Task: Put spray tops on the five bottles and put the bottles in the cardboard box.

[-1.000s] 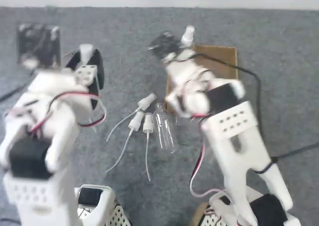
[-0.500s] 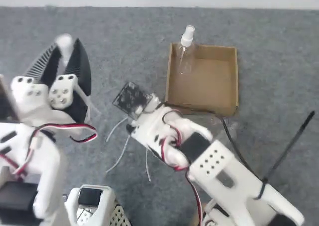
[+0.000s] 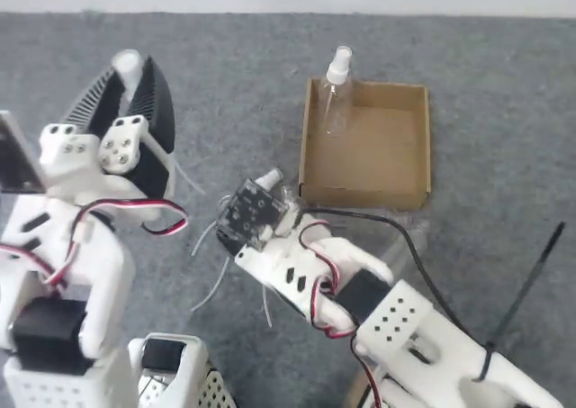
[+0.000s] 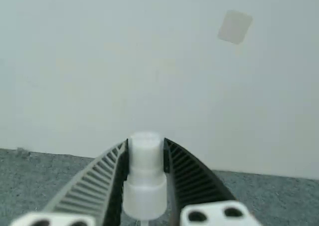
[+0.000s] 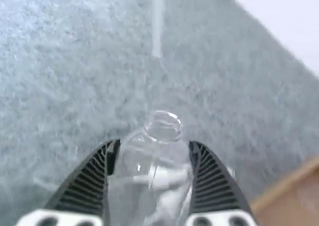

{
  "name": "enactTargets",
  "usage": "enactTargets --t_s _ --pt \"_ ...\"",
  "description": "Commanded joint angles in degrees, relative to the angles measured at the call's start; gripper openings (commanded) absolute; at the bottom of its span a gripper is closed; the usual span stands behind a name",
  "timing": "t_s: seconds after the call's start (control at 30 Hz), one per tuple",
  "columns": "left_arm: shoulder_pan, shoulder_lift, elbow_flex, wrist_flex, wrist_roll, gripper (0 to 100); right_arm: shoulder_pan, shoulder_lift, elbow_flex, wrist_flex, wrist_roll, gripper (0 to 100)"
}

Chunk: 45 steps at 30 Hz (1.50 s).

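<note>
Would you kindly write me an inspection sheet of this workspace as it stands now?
Surface: grey mat, flat.
Job's things: cardboard box open; capped bottle upright in a far corner of it; uncapped bottle and spray top each held; loose spray top on the mat beside the right arm.
Clutter: nothing seen.
Grippers: left gripper raised, shut on the spray top; right gripper low, shut on the uncapped bottle.
Cables: red and black wires on the arms; black cable crossing the mat near the box.
Surroundings: pale wall.
</note>
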Motion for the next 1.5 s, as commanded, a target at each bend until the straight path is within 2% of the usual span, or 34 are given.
enactTargets --t_s 0.0,0.2,0.43,0.63,0.83,1.03,1.33,1.47 --pt "0.4 -0.7 0.2 -1.7 0.7 1 -0.7 -2.9 1.2 -6.3 0.0 0.6" --pt "4.4 -0.8 4.8 -2.2 0.7 1 -0.7 -3.0 1.3 -6.4 0.0 0.6" --pt "4.1 -1.1 12.2 -8.6 0.5 1 -0.7 -3.0 1.6 -6.1 -0.1 0.6" --pt "4.0 -1.2 11.9 -9.1 0.4 1 -0.7 -3.0 2.6 -6.1 -2.7 0.6" --pt "2.6 -1.1 6.6 -6.1 0.3 1 -0.7 -3.0 2.7 -6.1 -2.9 0.6" --pt "2.3 -0.8 6.5 -5.0 0.3 1 -0.7 -3.0 2.7 -6.1 -2.9 0.6" --pt "6.6 -1.2 15.6 -4.6 0.4 1 -0.5 -3.0 2.7 -6.7 -3.2 0.6" --pt "8.6 -1.2 17.5 -0.6 0.4 1 -0.3 -3.1 2.7 -6.7 -3.2 0.6"
